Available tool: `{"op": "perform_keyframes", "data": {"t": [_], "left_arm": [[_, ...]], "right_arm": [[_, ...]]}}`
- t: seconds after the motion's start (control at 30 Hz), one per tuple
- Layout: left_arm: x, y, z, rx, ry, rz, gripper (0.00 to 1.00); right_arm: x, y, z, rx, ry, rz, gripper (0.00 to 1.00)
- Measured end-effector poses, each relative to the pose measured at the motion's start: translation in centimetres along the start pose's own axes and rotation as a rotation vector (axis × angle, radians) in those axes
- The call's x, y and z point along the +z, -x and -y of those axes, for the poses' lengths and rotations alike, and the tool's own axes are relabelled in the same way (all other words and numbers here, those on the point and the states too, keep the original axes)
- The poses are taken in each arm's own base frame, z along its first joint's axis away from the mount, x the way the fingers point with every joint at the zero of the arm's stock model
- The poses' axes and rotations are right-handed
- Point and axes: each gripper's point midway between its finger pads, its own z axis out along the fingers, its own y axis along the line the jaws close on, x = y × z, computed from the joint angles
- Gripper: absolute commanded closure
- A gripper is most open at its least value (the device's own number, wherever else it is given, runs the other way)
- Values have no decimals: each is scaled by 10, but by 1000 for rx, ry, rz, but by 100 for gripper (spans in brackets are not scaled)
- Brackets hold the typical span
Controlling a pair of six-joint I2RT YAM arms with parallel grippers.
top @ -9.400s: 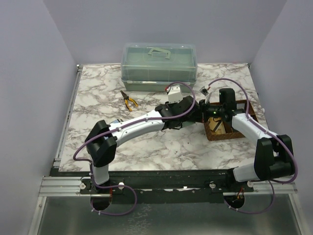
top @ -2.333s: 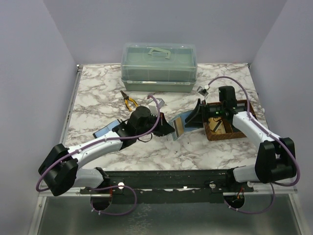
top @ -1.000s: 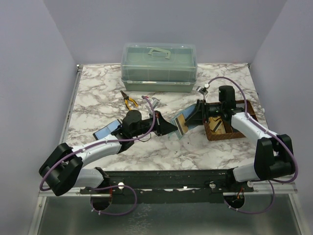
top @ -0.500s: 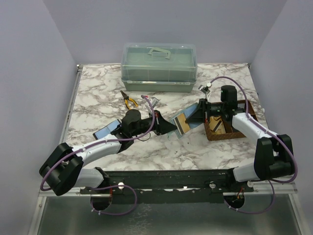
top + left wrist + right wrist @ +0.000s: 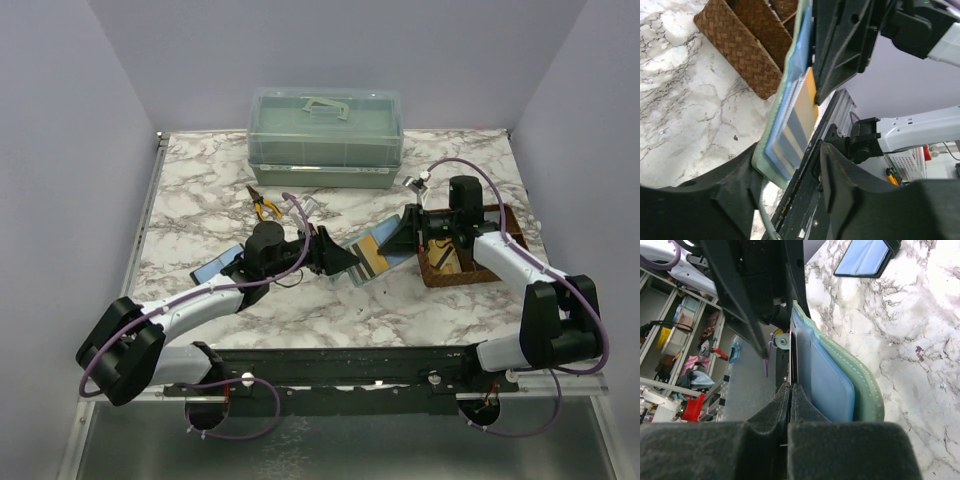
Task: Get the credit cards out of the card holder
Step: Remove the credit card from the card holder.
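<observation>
The right pincer (image 5: 399, 240) was closed tight on a tan credit card (image 5: 810, 92), the left pincer (image 5: 336, 259) open around the card holder (image 5: 789, 120).
The risk, I think, was that the soft holder would follow the card instead of releasing it, if the slot gripped tightly, and slip out of the left pincer; the thin card could also escape its narrow pinch and fall. The holder's long axis ran from the left pincer to the right one, across the table (image 5: 200, 200), with the blue inside facing up and the card pointing toward the right pincer. It hung open, apparently lifted off the table, just beside the brown basket (image 5: 465, 270).
</observation>
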Motion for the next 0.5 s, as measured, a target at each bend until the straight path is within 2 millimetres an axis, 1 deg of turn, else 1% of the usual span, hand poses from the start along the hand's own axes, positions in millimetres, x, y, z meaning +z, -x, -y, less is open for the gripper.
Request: {"op": "perform_keyframes", "data": {"t": [0.03,0.1,0.13,0.2,0.23,0.3,0.37,0.43,0.5], "left_arm": [[-1,2,2,4,-4,5,43],[-5,4,7,9,-13,21,46],[-8,6,9,13,-16,31,49],[-14,10,9,16,-12,56,59],[-15,10,8,17,-7,63,65],[-17,8,1,5,10,68,74],[-18,3,-7,-10,28,60,80],[-19,-1,-14,-21,42,54,88],[-19,-3,-19,-27,54,52,93]], "right_arm": [[0,0,0,4,0,0,100],[0,-1,1,10,0,-1,100],[0,-1,1,11,-1,-1,100],[0,-1,2,10,-3,-1,100],[0,-1,3,7,-6,0,100],[0,-2,4,10,-14,-1,100],[0,-4,8,17,-26,-2,100],[1,-6,13,29,-39,-4,100],[1,-10,20,49,-60,-9,100]]}}
